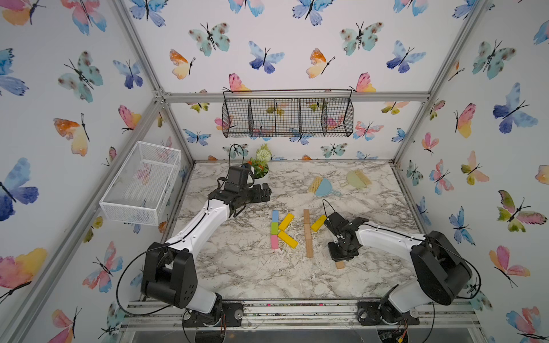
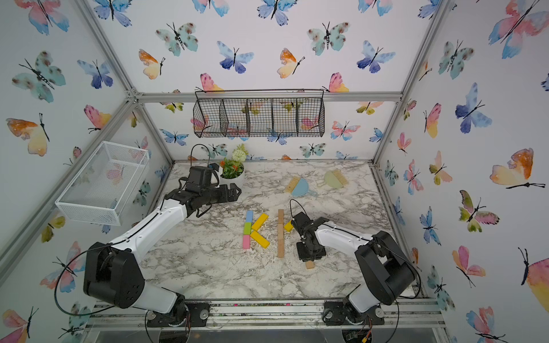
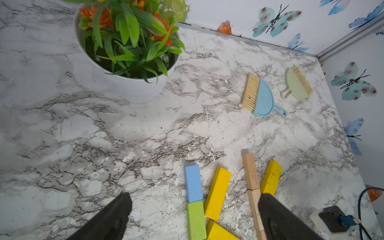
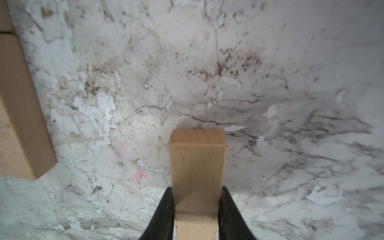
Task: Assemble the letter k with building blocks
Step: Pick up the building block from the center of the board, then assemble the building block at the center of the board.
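Left of the tan column (image 1: 308,234), one K looks finished: a blue block (image 1: 275,216), green block (image 1: 274,228) and pink block (image 1: 274,242) lie in a line, with two yellow bars (image 1: 286,221) branching off. The column, three pieces end to end, has only an upper yellow arm (image 1: 318,222) at its right side. The lower arm is not yet laid, so I judge the second K one piece short.

The left gripper (image 1: 264,193) hangs spread and empty, well left of and behind the column. The right gripper (image 4: 196,191) points down just right of the column's near end, pinching a tan block (image 4: 196,158). It is not lifted.
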Robot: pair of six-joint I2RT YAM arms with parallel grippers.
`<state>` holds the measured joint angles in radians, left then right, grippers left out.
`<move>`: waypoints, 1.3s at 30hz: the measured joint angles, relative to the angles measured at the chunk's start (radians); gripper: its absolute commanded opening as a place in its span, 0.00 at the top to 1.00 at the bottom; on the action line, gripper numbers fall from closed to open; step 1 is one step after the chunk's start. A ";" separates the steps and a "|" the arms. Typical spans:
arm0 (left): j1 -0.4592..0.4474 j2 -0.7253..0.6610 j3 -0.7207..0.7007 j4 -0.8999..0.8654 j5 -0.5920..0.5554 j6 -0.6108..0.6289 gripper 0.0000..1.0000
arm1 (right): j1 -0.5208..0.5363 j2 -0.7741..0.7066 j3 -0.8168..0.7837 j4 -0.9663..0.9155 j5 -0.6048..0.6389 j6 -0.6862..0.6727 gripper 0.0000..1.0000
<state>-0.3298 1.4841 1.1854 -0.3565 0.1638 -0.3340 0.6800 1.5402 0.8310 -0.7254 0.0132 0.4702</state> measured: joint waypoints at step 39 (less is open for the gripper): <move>0.009 0.003 0.000 0.000 0.043 -0.008 0.01 | 0.001 0.197 0.234 0.024 -0.071 -0.412 0.96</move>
<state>-0.3206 1.4876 1.1854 -0.3561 0.2066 -0.3416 0.6807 1.7370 1.0653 -0.7013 -0.0578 0.0578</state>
